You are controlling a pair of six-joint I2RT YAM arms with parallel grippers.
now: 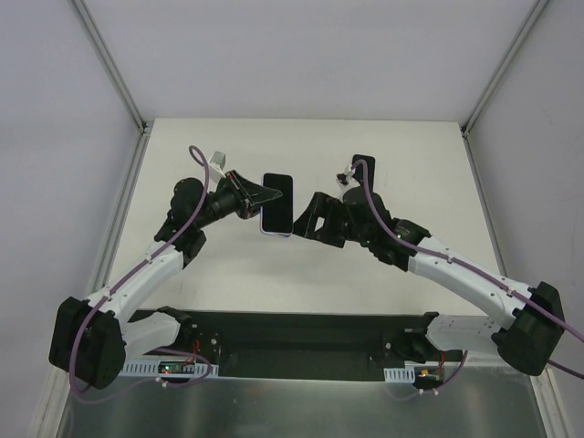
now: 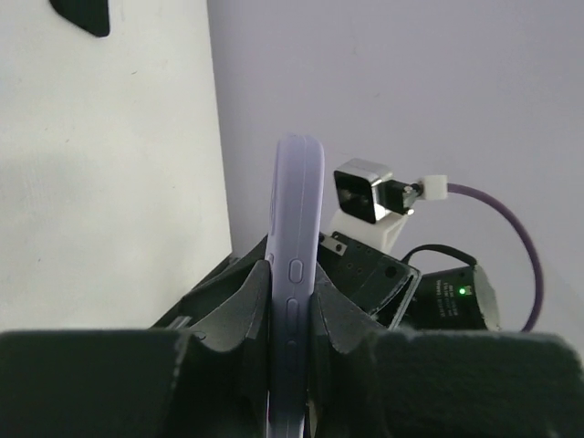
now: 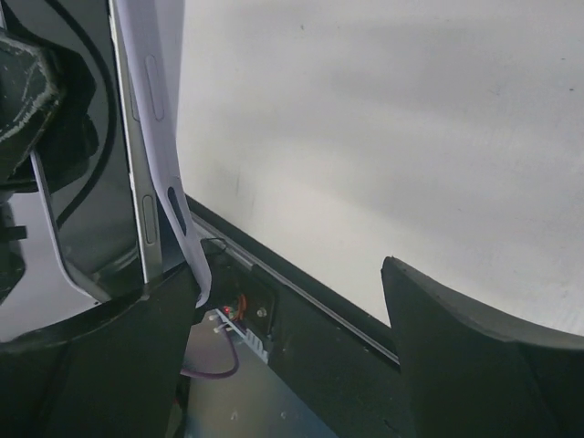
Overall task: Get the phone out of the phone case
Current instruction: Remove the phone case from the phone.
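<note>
My left gripper [image 1: 267, 194] is shut on the cased phone [image 1: 277, 203] and holds it above the table. In the left wrist view the lilac case [image 2: 297, 210] stands edge-on, clamped between the two fingers of the left gripper [image 2: 292, 287]. My right gripper [image 1: 306, 219] is open, just right of the phone. In the right wrist view the right gripper [image 3: 287, 274] gapes wide. Its left finger [image 3: 100, 356] sits under the phone's silver side frame [image 3: 146, 214]. The lilac case [image 3: 160, 91] has come away from the frame at the lower corner.
A flat black rectangle [image 1: 363, 168] lies on the white table [image 1: 228, 146] behind the right arm; it also shows in the left wrist view [image 2: 82, 14]. The black base rail [image 1: 301, 342] runs along the near edge. Grey walls enclose the table.
</note>
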